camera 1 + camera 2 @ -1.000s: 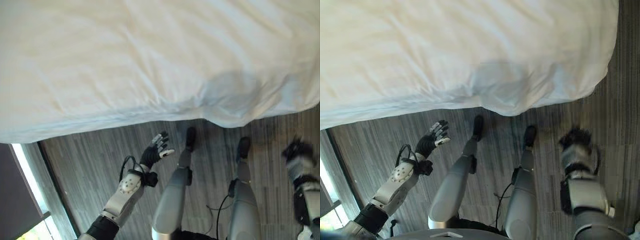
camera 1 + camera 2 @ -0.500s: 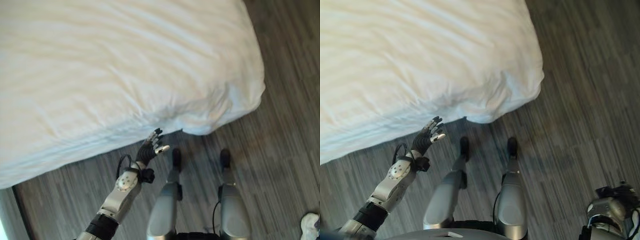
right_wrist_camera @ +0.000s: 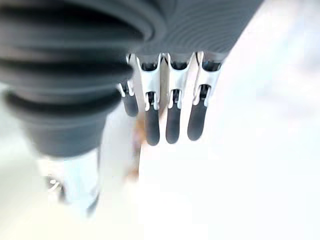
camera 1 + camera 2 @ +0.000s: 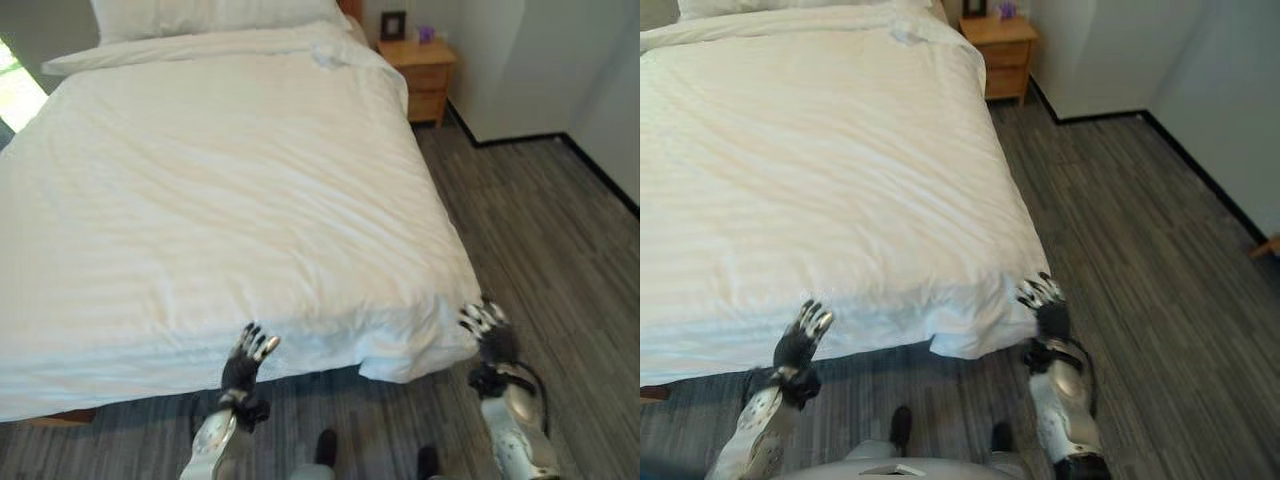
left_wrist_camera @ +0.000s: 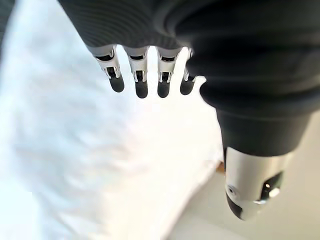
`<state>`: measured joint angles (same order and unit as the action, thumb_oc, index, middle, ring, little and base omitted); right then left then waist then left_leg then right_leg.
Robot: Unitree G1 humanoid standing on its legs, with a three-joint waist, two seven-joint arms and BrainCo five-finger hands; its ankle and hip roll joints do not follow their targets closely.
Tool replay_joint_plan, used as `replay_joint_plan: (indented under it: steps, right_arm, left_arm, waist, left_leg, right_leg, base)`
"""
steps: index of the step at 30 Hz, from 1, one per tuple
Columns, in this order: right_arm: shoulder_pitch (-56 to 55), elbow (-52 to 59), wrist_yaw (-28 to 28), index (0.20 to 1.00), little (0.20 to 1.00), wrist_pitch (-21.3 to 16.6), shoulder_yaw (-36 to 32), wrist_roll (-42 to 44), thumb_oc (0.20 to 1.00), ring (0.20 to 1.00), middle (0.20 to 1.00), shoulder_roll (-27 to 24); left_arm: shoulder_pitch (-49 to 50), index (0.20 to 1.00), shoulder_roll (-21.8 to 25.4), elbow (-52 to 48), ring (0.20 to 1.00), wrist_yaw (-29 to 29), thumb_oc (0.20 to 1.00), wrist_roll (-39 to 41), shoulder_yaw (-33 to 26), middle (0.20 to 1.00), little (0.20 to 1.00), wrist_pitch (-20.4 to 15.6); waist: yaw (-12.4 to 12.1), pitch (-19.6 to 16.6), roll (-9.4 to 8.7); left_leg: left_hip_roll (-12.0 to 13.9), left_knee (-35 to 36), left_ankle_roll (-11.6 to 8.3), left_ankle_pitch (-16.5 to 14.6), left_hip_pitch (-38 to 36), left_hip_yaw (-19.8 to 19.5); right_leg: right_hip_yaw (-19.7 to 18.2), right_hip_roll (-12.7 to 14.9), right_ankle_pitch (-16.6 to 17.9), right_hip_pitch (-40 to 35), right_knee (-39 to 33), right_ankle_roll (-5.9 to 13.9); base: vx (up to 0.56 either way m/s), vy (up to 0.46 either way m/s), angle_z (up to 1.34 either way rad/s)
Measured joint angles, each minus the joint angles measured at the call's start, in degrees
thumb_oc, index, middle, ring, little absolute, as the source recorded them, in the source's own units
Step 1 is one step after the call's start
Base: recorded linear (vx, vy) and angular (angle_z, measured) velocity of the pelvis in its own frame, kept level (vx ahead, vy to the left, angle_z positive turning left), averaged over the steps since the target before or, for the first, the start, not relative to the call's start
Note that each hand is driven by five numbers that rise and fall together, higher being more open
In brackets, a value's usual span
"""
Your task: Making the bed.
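Probably a hotel bedroom: white bed (image 4: 220, 190), wooden nightstand (image 4: 425, 75)

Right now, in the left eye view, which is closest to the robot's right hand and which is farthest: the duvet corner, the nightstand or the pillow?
From the right hand:
1. Duvet corner, at the foot of the bed, right beside the hand.
2. Nightstand, far up on the bed's right side by the wall.
3. Pillow, at the head of the bed, farther left.

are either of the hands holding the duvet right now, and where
Nothing is held. The left hand and right hand are both raised at the foot edge of the white duvet, fingers straight and open, the right one by its near corner, neither gripping the cloth.
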<state>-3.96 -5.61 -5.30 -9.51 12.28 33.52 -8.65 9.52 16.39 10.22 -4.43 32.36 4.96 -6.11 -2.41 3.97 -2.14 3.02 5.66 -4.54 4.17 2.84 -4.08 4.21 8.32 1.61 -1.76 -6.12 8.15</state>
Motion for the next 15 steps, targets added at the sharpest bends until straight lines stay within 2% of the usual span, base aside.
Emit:
replay_joint_plan:
  steps: [2,3,6,7,8,9,10,11,13,14,15]
  right_arm:
    - [-0.1,3.2,3.3,1.000,1.000,0.2,2.1,-2.4,1.000,1.000,1.000,-2.7]
    - [-0.4,3.7,3.9,1.000,1.000,0.4,2.0,-3.3,1.000,1.000,1.000,-3.8]
    - [-2.3,3.3,5.3,1.000,1.000,0.7,0.0,-4.6,1.000,1.000,1.000,-5.8]
    - [-1.8,2.4,5.1,1.000,1.000,0.8,-1.1,-5.7,1.000,1.000,1.000,-7.9]
    - [-2.6,2.4,5.0,1.000,1.000,0.8,-2.3,-6.3,1.000,1.000,1.000,-8.9]
    - [-3.8,2.4,4.6,1.000,1.000,0.9,-3.2,-6.5,1.000,1.000,1.000,-8.9]
    - [-4.5,2.4,4.3,1.000,1.000,1.1,-3.4,-6.5,1.000,1.000,1.000,-8.2]
    - [-4.4,2.2,3.6,1.000,1.000,0.9,-6.5,-6.5,1.000,1.000,1.000,-5.1]
    - [-4.5,2.1,3.1,1.000,1.000,0.7,-6.3,-6.4,1.000,1.000,1.000,-3.8]
    - [-4.5,1.8,3.2,1.000,1.000,0.7,-6.2,-6.6,1.000,1.000,1.000,-3.7]
    - [-4.5,1.5,3.1,1.000,1.000,0.7,-6.2,-6.6,1.000,1.000,1.000,-3.7]
  left_arm:
    - [-0.9,1.000,0.0,-0.1,1.000,0.0,1.000,-0.2,0.3,1.000,1.000,-0.3]
    - [-0.7,1.000,0.1,0.0,1.000,0.0,1.000,-0.4,0.3,1.000,1.000,-0.3]
    - [0.7,1.000,-0.1,0.7,1.000,0.2,1.000,-1.5,0.4,1.000,1.000,-0.5]
    - [0.0,1.000,-0.8,2.9,1.000,0.2,1.000,-1.6,1.1,1.000,1.000,-0.7]
    - [-0.7,1.000,-0.6,4.2,1.000,0.3,1.000,-1.6,2.2,1.000,1.000,-0.7]
    - [-0.7,1.000,-0.3,4.1,1.000,0.3,1.000,-1.7,2.4,1.000,1.000,-0.7]
    - [-0.7,1.000,-0.3,4.1,1.000,0.3,1.000,-1.7,2.1,1.000,1.000,-0.8]
    - [-3.3,1.000,-0.5,6.8,1.000,0.1,1.000,-2.1,1.6,1.000,1.000,-0.6]
    - [-3.5,1.000,0.1,5.8,1.000,0.6,1.000,-2.1,1.4,1.000,1.000,-1.0]
    - [-3.7,1.000,0.5,5.5,1.000,0.5,1.000,-2.1,1.2,1.000,1.000,-1.1]
    - [-3.4,1.000,1.9,3.3,1.000,0.4,1.000,-2.1,2.0,1.000,1.000,-1.1]
  waist:
    - [0.0,-0.5,-0.10]
    - [0.3,-0.9,-0.82]
    - [-0.1,-0.5,-0.01]
    - [-0.1,2.0,3.11]
    - [0.6,3.2,4.71]
    - [1.2,3.6,4.71]
    - [0.5,4.3,4.66]
    - [-0.7,5.1,5.65]
    - [-0.8,5.9,6.36]
    - [-1.5,6.3,6.06]
    - [-3.5,6.2,4.72]
  left_leg:
    - [-0.2,0.0,0.22,0.1,-0.1,-0.4]
    - [-0.3,0.0,0.18,0.1,-0.3,-0.4]
    - [-0.1,0.0,0.70,-0.1,-0.1,-0.3]
    - [2.0,-0.2,0.78,-0.1,0.0,-0.8]
    - [2.7,-0.9,0.86,0.0,0.4,-1.7]
    - [2.4,-1.3,0.87,0.0,1.2,-2.2]
    - [3.3,-1.0,0.51,-0.1,1.0,-3.3]
    - [3.7,-3.1,-0.61,-0.4,2.9,-3.0]
    - [4.4,-5.5,-1.60,-1.6,4.0,-6.2]
    - [5.0,-6.6,-2.28,-2.1,4.4,-7.1]
    - [5.7,-8.9,-3.97,-3.8,6.2,-6.2]
  right_leg:
    - [0.3,0.2,-0.1,-0.3,0.0,0.14]
    - [0.4,0.3,-0.2,-0.4,0.0,0.20]
    - [0.2,0.1,-0.1,0.6,2.0,0.21]
    - [-1.5,-1.1,-2.3,6.2,13.2,1.21]
    - [-2.5,-1.6,-3.0,9.8,20.2,1.88]
    - [-3.0,-1.5,-3.9,11.7,22.6,2.19]
    - [-3.9,0.2,-5.6,12.8,23.2,2.67]
    - [-6.0,6.1,-7.7,17.4,30.2,2.69]
    - [-8.1,12.2,-6.8,14.8,25.5,3.58]
    - [-8.6,15.4,-5.9,13.4,23.3,3.49]
    - [-8.0,19.6,-3.9,12.9,20.5,3.20]
  base:
    - [0.03,0.022,0.10]
    - [-0.05,0.018,0.04]
    - [-0.09,-0.024,-0.07]
    - [-0.03,-0.081,-0.06]
    - [0.03,-0.231,0.16]
    - [0.10,-0.320,0.31]
    - [0.19,-0.508,0.23]
    - [0.15,-0.330,0.42]
    - [0.18,-0.499,0.56]
    - [0.30,-0.942,0.33]
    - [0.20,-0.633,0.31]
